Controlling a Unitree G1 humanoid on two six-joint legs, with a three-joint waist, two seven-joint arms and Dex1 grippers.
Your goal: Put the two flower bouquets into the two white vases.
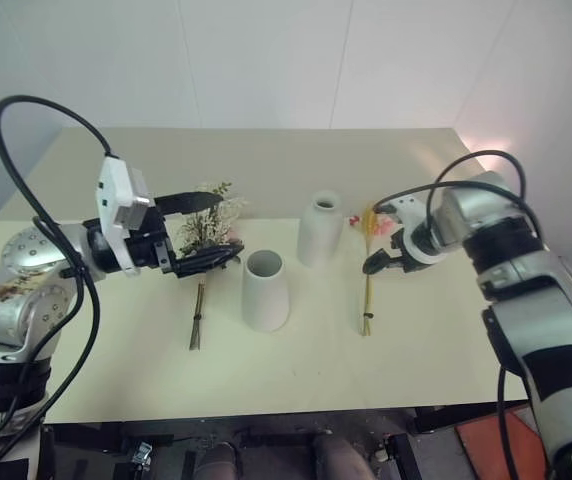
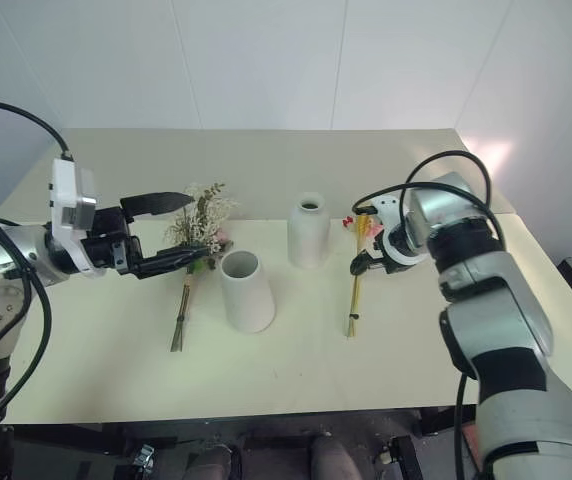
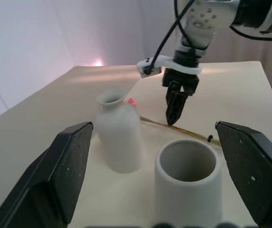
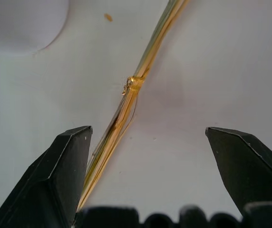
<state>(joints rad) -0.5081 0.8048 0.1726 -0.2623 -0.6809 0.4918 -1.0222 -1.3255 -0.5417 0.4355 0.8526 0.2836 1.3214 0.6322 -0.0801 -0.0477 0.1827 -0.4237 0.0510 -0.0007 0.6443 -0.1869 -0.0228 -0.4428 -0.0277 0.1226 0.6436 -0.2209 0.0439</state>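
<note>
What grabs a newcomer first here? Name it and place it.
Two white vases stand mid-table: a wide-mouthed cone vase and behind it a narrow-necked bottle vase. The bushy bouquet lies to their left under the open left gripper; the right gripper, jaws open, hovers over the slim yellow bouquet.

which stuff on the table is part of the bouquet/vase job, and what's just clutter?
Job:
- bushy bouquet
- slim yellow bouquet
- cone vase
- bottle vase
- left gripper, open
- right gripper, open

Lying about:
- nothing besides the table
</note>
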